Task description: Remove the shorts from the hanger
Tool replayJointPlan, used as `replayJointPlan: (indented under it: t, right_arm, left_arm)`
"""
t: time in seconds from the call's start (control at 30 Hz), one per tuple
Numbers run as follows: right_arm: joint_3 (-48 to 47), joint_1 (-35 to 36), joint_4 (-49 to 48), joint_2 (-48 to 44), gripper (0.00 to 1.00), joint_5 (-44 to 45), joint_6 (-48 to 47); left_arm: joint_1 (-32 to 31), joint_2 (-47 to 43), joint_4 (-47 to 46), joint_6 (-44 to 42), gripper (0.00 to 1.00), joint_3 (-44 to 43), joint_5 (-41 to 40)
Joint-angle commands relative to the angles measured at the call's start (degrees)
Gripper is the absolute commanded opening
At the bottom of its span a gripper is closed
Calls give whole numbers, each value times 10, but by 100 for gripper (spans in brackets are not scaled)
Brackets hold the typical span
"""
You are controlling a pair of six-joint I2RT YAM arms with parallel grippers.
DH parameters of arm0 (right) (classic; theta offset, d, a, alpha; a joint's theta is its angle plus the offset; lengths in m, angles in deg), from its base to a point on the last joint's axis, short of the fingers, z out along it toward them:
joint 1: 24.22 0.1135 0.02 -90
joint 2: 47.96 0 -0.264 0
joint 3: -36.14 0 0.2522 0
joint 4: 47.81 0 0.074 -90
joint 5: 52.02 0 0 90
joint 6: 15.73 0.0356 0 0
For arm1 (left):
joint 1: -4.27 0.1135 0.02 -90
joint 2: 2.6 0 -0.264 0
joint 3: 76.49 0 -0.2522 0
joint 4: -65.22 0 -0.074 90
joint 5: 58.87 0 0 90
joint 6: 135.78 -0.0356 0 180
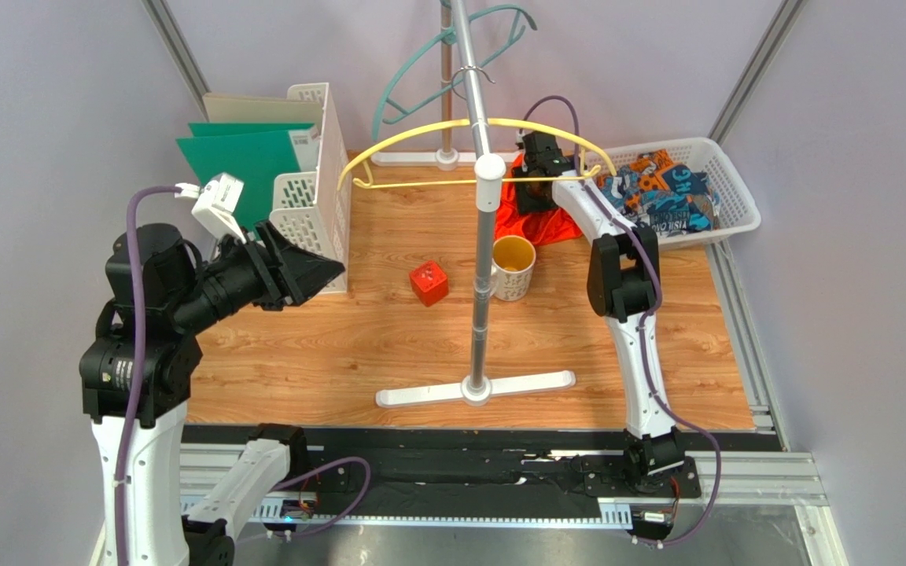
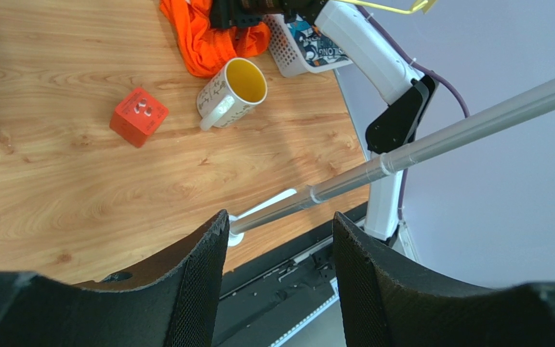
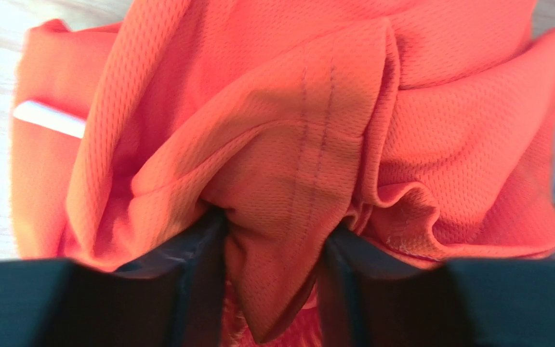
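Note:
The orange shorts (image 1: 541, 224) lie bunched on the wooden table by the white basket, off the yellow hanger (image 1: 411, 136), which hangs bare on the rack's pole. My right gripper (image 1: 537, 177) is down on them. In the right wrist view a seamed fold of the orange shorts (image 3: 309, 108) lies between the closing fingers of my right gripper (image 3: 273, 231). The printed shorts (image 1: 659, 189) lie in the basket. My left gripper (image 1: 322, 274) hangs at the left, above the table. In the left wrist view my left gripper (image 2: 280, 224) is open and empty.
The rack's pole (image 1: 484, 236) and white foot stand mid-table, with a teal hanger above. A yellow-lined mug (image 1: 513, 265) and a red cube (image 1: 428, 283) sit beside it. A white file rack (image 1: 310, 177) with green folders (image 1: 239, 153) stands back left. The white basket (image 1: 735, 177) is back right.

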Motion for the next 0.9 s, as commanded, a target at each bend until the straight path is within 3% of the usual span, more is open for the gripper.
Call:
replayJointPlan:
  t: [0.0,0.03,0.07,0.13,0.37,0.5,0.87]
  right_arm:
    - [-16,-2,47,-2,30,-49,8]
    - [-13,-6,37,-13,23,-99,16]
    - [-3,-8,28,-26,12,-117,39]
    - [12,-20,0,-72,0,-143,81]
    - [111,-80,-97,-249,0,-193,212]
    - [160,-92,-156,-329,0,-206,227]
    - [67,-145,-174,-421,0,-107,243]
  left_arm:
    - [0,-18,-7,14,60,6,15]
    - [0,-20,-8,15,60,6,17]
    - [0,-24,-11,16,60,8,17]
    - [0,-28,-14,19,60,11,17]
    - [0,-38,-40,33,60,30,23]
    - [0,-46,-49,32,60,41,6]
    - [0,-108,-62,56,60,91,-34]
